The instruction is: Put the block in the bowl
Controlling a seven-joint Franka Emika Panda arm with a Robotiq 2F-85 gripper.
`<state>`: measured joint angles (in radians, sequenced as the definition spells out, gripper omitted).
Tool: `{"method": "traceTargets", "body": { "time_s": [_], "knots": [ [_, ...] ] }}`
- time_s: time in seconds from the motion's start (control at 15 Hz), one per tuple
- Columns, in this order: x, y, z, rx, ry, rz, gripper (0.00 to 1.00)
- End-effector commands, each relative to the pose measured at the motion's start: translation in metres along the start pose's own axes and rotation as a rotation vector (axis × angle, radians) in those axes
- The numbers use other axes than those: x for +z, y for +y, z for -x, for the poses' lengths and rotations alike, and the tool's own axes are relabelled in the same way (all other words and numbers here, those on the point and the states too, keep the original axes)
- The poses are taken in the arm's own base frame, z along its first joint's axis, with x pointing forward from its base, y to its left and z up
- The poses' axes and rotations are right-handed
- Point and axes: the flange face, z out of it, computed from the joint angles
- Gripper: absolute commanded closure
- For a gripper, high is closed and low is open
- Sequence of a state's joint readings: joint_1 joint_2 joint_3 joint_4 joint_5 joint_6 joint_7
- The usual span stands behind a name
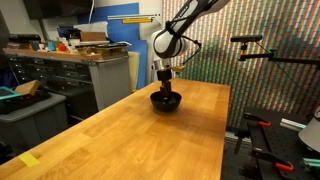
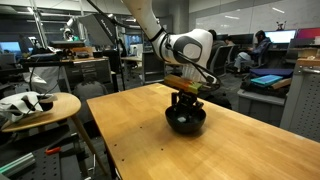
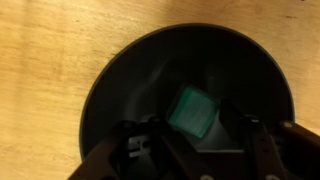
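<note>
The black bowl (image 1: 166, 103) stands on the wooden table and also shows in an exterior view (image 2: 186, 124). In the wrist view the bowl (image 3: 120, 90) fills most of the frame. The small green block (image 3: 191, 110) lies tilted inside it. My gripper (image 3: 190, 138) hangs right over the bowl with its fingertips down inside the rim, one finger on each side of the block. The fingers look parted, with a gap on the left side of the block. In both exterior views the gripper (image 1: 163, 86) (image 2: 186, 101) reaches into the bowl and hides the block only in the first.
The wooden table (image 1: 130, 140) stretches wide around the bowl. A round side table with white objects (image 2: 35, 103) stands beside it. Cabinets and benches (image 1: 70, 70) are behind, and a black stand (image 1: 255, 55) is off the table's far side.
</note>
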<state>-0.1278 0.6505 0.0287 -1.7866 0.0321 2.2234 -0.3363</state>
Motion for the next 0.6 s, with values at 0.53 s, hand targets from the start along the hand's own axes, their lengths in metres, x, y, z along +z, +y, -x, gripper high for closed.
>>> {"method": "traceTargets", "body": {
  "time_s": [0.53],
  "knots": [
    [-0.104,-0.009,0.007,0.010,0.095,0.002,0.00]
  ]
}}
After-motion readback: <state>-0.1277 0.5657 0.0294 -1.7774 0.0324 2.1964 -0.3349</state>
